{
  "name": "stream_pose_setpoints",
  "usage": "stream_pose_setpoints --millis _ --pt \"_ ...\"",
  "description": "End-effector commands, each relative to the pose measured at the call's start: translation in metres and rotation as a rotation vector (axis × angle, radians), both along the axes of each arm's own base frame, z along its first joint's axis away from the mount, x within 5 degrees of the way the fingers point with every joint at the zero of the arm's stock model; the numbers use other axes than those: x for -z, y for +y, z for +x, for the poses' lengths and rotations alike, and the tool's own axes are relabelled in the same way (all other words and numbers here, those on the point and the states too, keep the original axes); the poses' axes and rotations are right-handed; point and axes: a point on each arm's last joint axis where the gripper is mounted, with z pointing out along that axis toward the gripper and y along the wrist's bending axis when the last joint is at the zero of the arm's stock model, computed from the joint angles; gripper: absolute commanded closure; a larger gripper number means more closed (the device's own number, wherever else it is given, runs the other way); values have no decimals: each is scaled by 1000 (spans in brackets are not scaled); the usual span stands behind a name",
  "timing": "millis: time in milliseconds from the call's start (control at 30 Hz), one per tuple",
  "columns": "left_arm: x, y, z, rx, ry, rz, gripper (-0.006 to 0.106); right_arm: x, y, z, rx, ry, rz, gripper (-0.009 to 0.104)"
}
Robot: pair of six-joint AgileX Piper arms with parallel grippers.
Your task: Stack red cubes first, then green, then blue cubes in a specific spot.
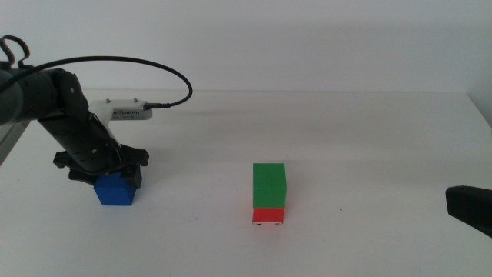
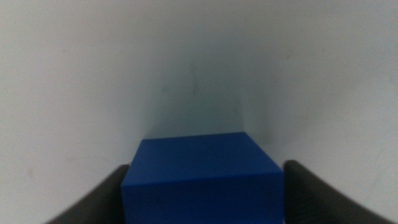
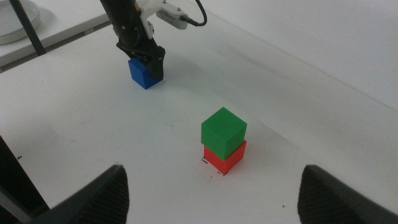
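The green cube sits on the red cube in the middle of the table, also in the right wrist view as green on red. Black corner marks of the spot peek out under the red cube. The blue cube rests on the table at the left. My left gripper stands over it, its jaws pressed against both sides of the blue cube. My right gripper is open and empty, waiting at the right edge.
The left arm's black cable loops above the table's far left. A white surface edge with a round white object shows beyond the table in the right wrist view.
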Motion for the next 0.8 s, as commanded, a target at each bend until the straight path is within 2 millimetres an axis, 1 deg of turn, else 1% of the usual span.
stream_pose_setpoints --millis 0,100,133,167,233,267,367,467,567,633,700,767 --pt "3 0 1 -3 10 1 37 -1 0 0 3 -15 4 2" --pt "3 0 1 -9 17 -3 61 -1 0 0 3 -15 4 2" --pt "-6 -1 -2 -32 17 -20 78 -1 0 0 3 -15 4 2" --pt "-16 -1 -3 -52 9 -30 87 -1 0 0 3 -15 4 2" --pt "-43 -12 -9 -47 -36 -45 100 -1 0 0 3 -15 4 2" --pt "-59 -21 -13 -44 -72 -42 102 -1 0 0 3 -15 4 2" --pt "-105 -55 -24 -34 -153 11 102 -1 0 0 3 -15 4 2" --pt "-138 -94 -34 -12 -183 117 102 -1 0 0 3 -15 4 2" --pt "-157 -138 -45 11 -184 118 102 -1 0 0 3 -15 4 2" --pt "-163 -166 -54 -22 -164 80 102 -1 0 0 3 -15 4 2" --pt "-164 -189 -64 -60 -165 44 102 -1 0 0 3 -15 4 2" --pt "-161 -203 -71 -46 -167 50 102 -1 0 0 3 -15 4 2"
